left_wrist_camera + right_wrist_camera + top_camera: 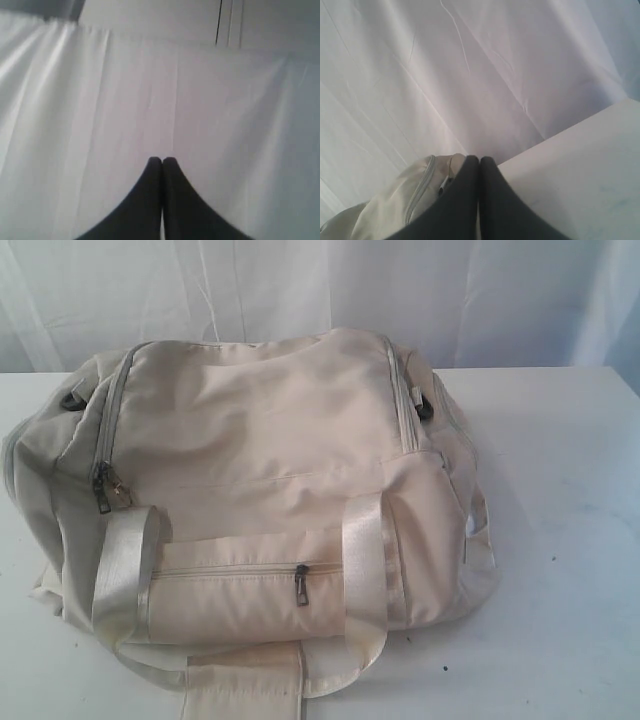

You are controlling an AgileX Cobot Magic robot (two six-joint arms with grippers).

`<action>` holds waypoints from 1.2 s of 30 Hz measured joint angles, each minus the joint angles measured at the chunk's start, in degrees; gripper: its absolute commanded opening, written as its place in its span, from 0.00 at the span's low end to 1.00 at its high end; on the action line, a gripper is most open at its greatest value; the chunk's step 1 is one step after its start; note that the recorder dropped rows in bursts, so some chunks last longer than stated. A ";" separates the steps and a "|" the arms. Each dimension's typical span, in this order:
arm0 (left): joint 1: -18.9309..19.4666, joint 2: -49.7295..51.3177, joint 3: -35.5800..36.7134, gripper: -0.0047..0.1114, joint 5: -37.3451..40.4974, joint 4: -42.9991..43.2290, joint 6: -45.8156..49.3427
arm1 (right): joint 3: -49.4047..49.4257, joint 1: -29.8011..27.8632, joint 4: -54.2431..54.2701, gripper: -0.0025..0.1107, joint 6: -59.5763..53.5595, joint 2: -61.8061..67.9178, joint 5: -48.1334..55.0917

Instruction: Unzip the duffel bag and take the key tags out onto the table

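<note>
the left gripper (161,161), a pair of black tapered fingers, is pressed fully together, tips meeting with nothing between them; its wrist view shows it pointing at a pleated white curtain (100,110) and little else; the right gripper (479,160), of the same black build, is likewise closed tight and carries nothing; in its wrist view one end of the bag, with a zip seam running along it, shows just beside the fingers, and a bare stretch of the table lies on the other side, the curtain hanging behind both.

the large cream fabric duffel bag (260,440) lies on the broad white table (560,540), filling the left and middle of the exterior view; its main zip runs round the edge of the top panel and looks shut, with the dark metal zipper pulls (108,488) sitting together at the near left corner; the front pocket faces the camera, its zip drawn closed and its small dark pull (301,585) resting near the right end; two pale webbing handle straps (122,575) run down the front, one on each side of that pocket, and meet in a padded cream wrap (245,690) lying on the table at the near edge; a dark metal ring (422,405) shows at the far right end of the bag.
</note>
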 measured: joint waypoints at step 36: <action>-18.47 50.19 -37.43 0.04 78.15 0.75 21.15 | -42.85 12.71 34.70 0.02 -70.36 48.56 41.23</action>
